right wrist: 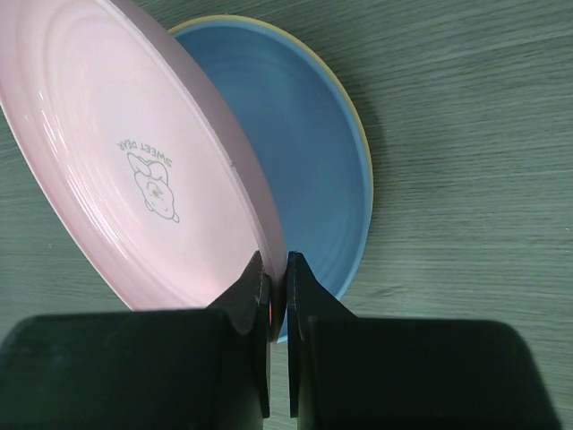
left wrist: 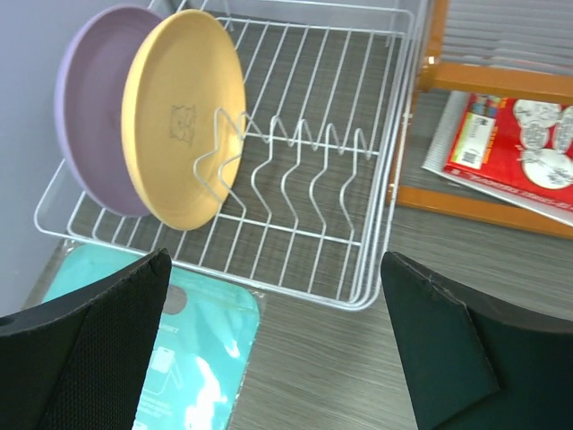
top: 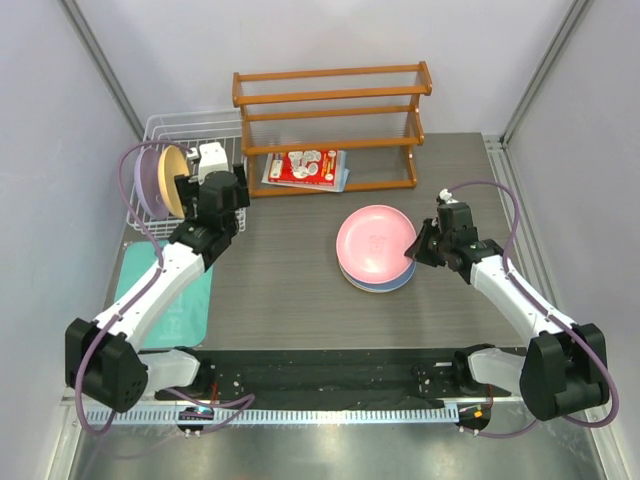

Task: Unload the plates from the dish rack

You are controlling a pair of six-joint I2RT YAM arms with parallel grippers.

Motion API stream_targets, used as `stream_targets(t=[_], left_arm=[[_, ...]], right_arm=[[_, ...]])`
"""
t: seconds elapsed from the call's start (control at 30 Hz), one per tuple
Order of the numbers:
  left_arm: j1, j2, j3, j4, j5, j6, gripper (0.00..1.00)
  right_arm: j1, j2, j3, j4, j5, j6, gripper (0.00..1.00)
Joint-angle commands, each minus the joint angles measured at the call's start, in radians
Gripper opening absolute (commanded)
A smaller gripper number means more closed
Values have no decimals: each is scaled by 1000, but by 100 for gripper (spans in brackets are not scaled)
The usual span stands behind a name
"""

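Top external view: we locate the white wire basket-style dish rack at the far left of the grey wood-grain table. Two plates stand on edge at its left end: a round yellow-orange plastic plate and, close behind it, a round lavender plastic plate. The left gripper hovers in front of them with jaws spread wide, grasping nothing.

Near the table centre, the right gripper is clenched on the rim of the round pink plastic plate. This plate is tilted over a light blue plate, which lies flat on a second yellow-orange plate.

We judge three plates unloaded and two remaining.

Hazards:
- The pinch holds only a thin rim. If the plate pivots or is released while tilted, it may slide off the stack.
- The racked plates stand close together. Wide jaws may take both rims, or snag a wire prong and drag the rack.
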Motion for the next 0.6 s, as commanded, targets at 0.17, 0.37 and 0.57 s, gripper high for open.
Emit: stream_targets(t=[0.17, 0.37, 0.57], left_arm=[[100, 73, 106, -18, -49, 46, 100], [212, 102, 143, -21, 7, 40, 99], [307, 140, 196, -40, 68, 24, 99]], right_arm=[[-1, 19, 0, 26, -47, -6, 16], [-1, 25, 3, 22, -12, -15, 43], [-1, -20, 26, -15, 130, -33, 78]])
